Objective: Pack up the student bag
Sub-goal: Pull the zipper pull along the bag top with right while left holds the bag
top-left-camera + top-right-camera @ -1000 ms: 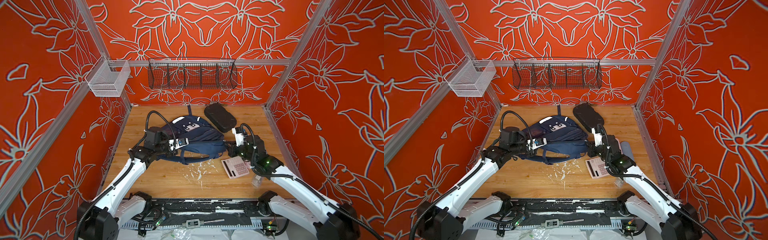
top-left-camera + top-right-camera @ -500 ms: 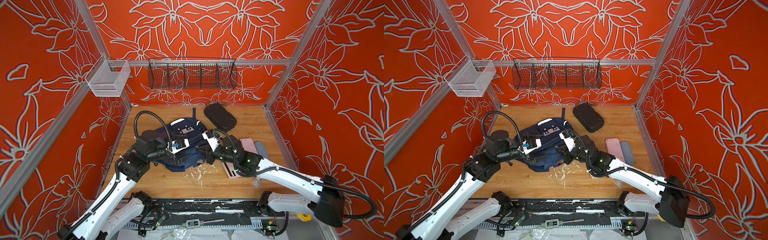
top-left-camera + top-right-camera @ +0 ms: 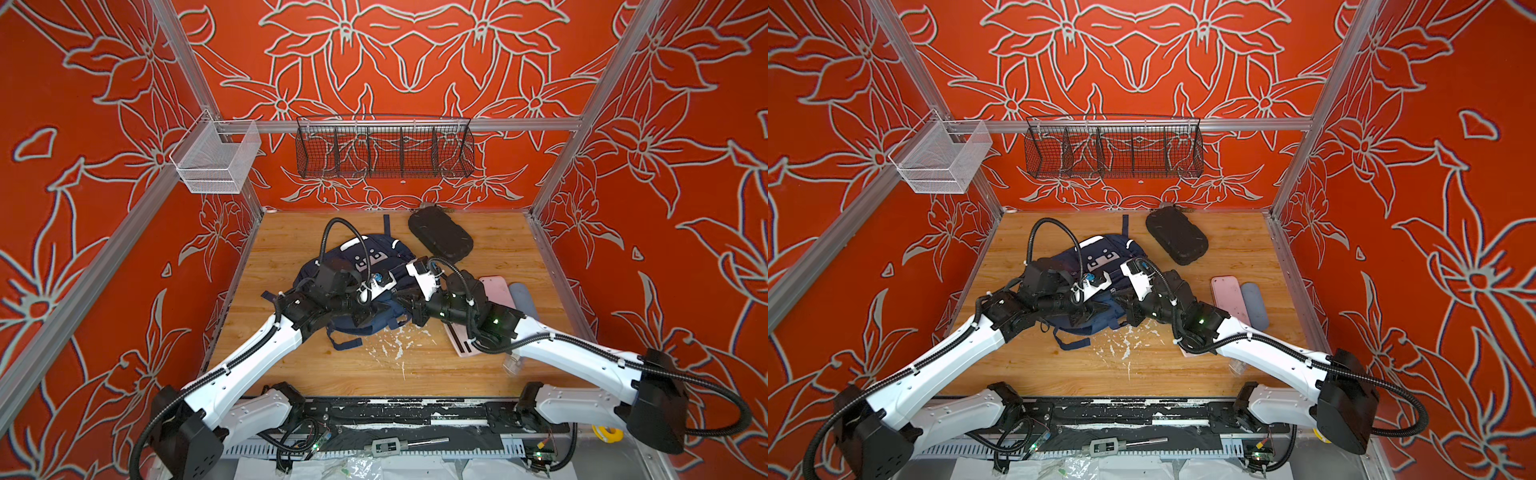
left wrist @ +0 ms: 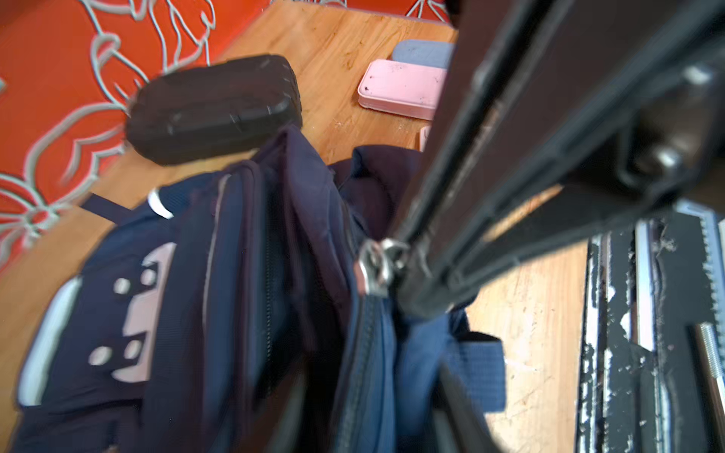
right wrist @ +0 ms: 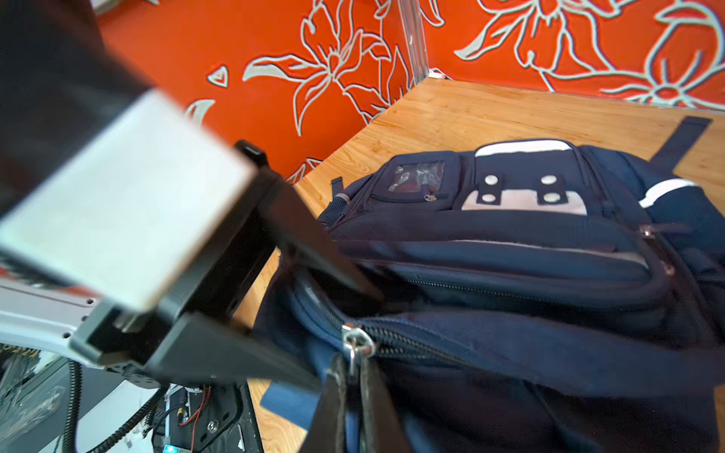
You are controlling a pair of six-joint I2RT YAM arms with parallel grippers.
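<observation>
The student bag (image 3: 376, 253) (image 3: 1106, 255), navy with a white dotted patch, lies bunched mid-table. Its main zipper runs along the near edge. In the right wrist view my right gripper (image 5: 351, 366) is shut on the metal zipper pull (image 5: 355, 345). In the left wrist view my left gripper (image 4: 368, 400) is open at the bag's (image 4: 235, 274) blue fabric edge beside the zipper, just left of that pull (image 4: 374, 266). In both top views the left gripper (image 3: 370, 311) (image 3: 1096, 309) and right gripper (image 3: 402, 300) (image 3: 1123, 303) meet at the bag's front.
A black oval hard case (image 3: 440, 235) (image 4: 212, 110) lies behind the bag on the right. A pink case (image 3: 496, 291) and a grey-blue case (image 3: 523, 297) lie beside the right arm, with a pale flat item (image 3: 461, 343) under it. Wire baskets (image 3: 384, 147) hang on the back wall.
Over the second the right gripper crossed from the bag's right side to its near edge. The bag turned and bunched up. Both arms now sit close together at the zipper.
</observation>
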